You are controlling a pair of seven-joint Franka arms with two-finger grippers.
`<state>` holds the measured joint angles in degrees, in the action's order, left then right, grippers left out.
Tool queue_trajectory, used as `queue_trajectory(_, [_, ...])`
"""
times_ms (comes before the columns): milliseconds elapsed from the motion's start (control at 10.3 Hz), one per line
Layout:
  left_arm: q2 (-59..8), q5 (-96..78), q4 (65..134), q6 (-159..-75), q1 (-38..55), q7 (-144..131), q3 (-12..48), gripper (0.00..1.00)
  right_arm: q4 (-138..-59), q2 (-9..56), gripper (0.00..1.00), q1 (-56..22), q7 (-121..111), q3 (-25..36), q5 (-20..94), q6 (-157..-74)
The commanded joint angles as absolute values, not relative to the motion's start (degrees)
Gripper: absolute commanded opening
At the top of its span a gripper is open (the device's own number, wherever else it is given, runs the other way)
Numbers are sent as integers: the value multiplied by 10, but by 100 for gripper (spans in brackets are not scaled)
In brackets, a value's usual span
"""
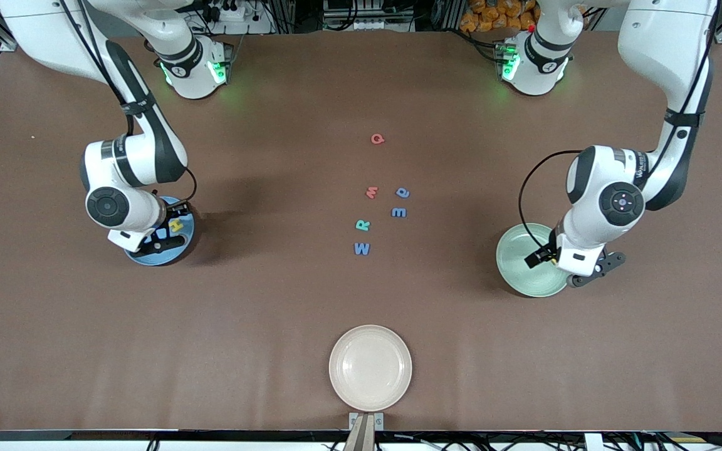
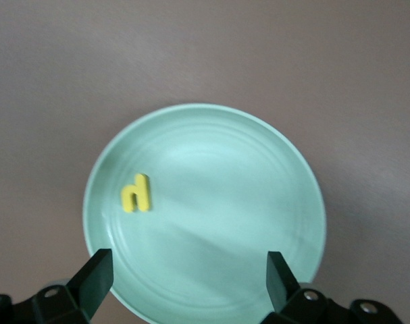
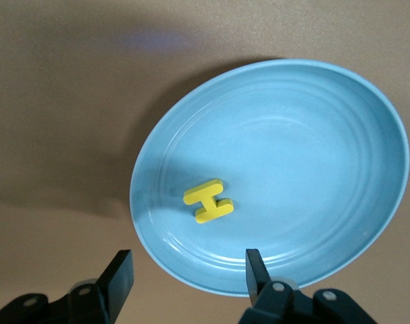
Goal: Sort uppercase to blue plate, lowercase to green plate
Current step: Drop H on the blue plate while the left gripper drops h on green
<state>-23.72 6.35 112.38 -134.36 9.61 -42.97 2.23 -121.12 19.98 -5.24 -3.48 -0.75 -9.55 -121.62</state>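
Yellow H [image 3: 209,201] lies in blue plate [image 3: 340,115], yellow y [image 2: 136,193] in green plate [image 2: 259,169]; my right gripper [image 3: 186,273] and left gripper [image 2: 189,273] hover above, both spread wide, empty.

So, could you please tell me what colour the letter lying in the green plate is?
Yellow; the letter shows best in the left wrist view.

A high front camera faces both robot bases across the brown worktop [image 1: 273,313]. Each wrist camera looks down, close: left on the round pale green plate [image 2: 286,202], right on the round sky-blue plate [image 3: 313,155], both also seen from the front.
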Motion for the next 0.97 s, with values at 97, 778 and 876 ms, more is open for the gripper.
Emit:
queue_trajectory(97, [-258,71,1116,-1339,190,-527,23,100,-1213,183,76,-60,92,-62,-39,-1167])
queue_trajectory(778, [-312,33,1057,-1340,328,-673,27,100,-1240,152,63,-66,429,-304,-14,-1186])
queue_trajectory(876, [-324,33,1049,-1340,343,-738,27,100,-1256,152,50,-66,485,-341,-10,-1221])
